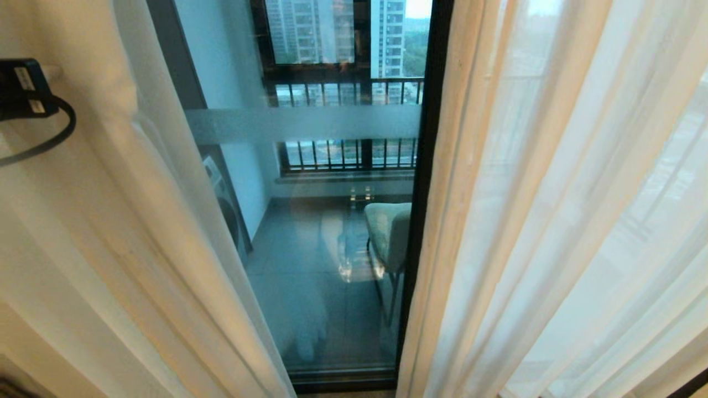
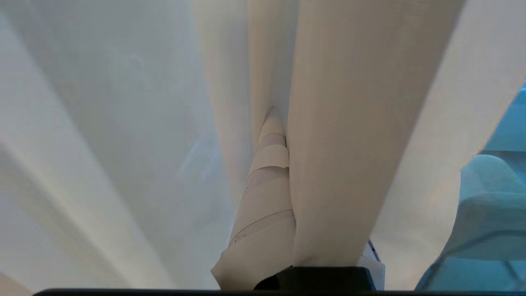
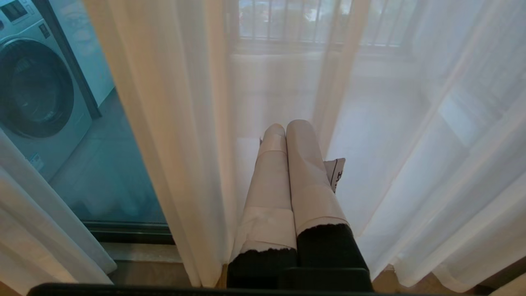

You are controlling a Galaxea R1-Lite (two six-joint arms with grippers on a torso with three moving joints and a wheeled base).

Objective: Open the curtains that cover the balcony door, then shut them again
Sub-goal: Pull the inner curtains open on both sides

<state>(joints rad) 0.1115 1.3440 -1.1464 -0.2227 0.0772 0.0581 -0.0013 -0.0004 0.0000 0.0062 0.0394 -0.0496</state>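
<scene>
The curtains (image 1: pixel 553 221) are hanging parted, one cream panel to each side of the balcony door (image 1: pixel 428 166), whose frosted-banded glass is showing in the gap between them. My left gripper (image 2: pixel 273 123) is sitting with its taped fingers closed on a pleat of the left panel, beside the door's glass. My right gripper (image 3: pixel 287 131) is resting just before the right panel, fingers pressed together and holding nothing, with the washing machine (image 3: pixel 37 90) showing beyond the door.

Cream-taped tool fingers (image 3: pixel 287 172) on black bases; black looped cable (image 1: pixel 50 138).
</scene>
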